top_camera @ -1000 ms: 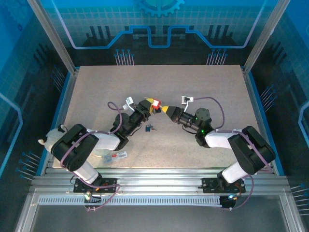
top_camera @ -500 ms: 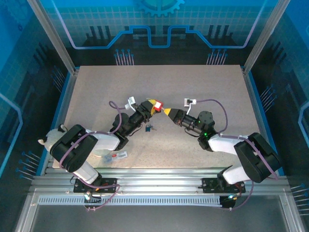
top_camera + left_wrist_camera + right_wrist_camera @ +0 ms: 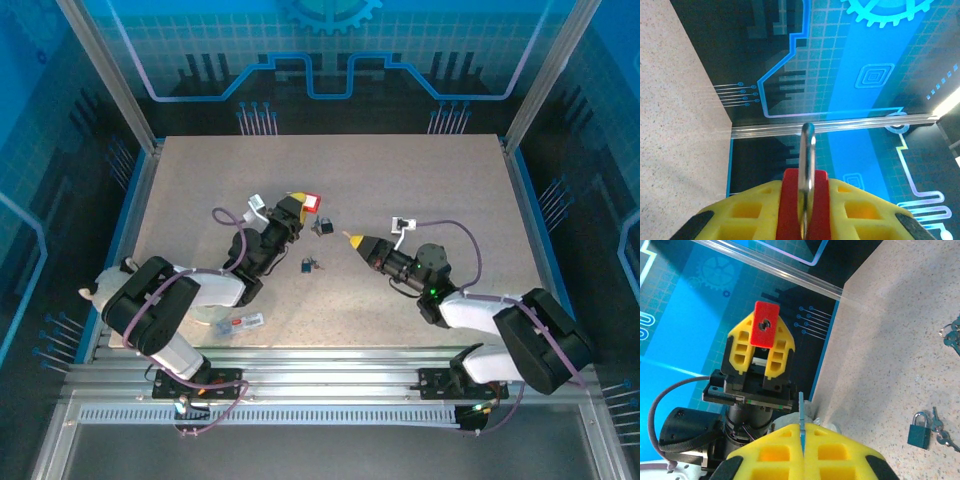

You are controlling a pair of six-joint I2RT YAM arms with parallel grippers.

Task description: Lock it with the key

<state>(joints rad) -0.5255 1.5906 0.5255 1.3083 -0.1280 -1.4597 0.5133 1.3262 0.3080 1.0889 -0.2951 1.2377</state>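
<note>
A red padlock (image 3: pixel 312 201) is clamped between the yellow fingers of my left gripper (image 3: pixel 302 207), left of the table's middle. The left wrist view shows its red body (image 3: pixel 790 205) and silver shackle (image 3: pixel 807 150) standing up out of that gripper (image 3: pixel 804 202). My right gripper (image 3: pixel 351 239) is shut on a key; its thin blue blade (image 3: pixel 801 412) sticks out between the yellow fingers (image 3: pixel 850 450). In the right wrist view the padlock's keyhole face (image 3: pixel 764 330) points toward that gripper (image 3: pixel 802 435), well apart from the blade tip.
A small blue padlock (image 3: pixel 307 265) with keys lies on the table between the arms, also seen as the blue padlock (image 3: pixel 919 429). A black padlock with keys (image 3: pixel 322 226) lies between the grippers. A clear bag (image 3: pixel 240 322) lies near the left arm's base.
The two grippers have drawn apart: the right one pulled back to the right and nearer with the key, the left one moved left with the red padlock.
</note>
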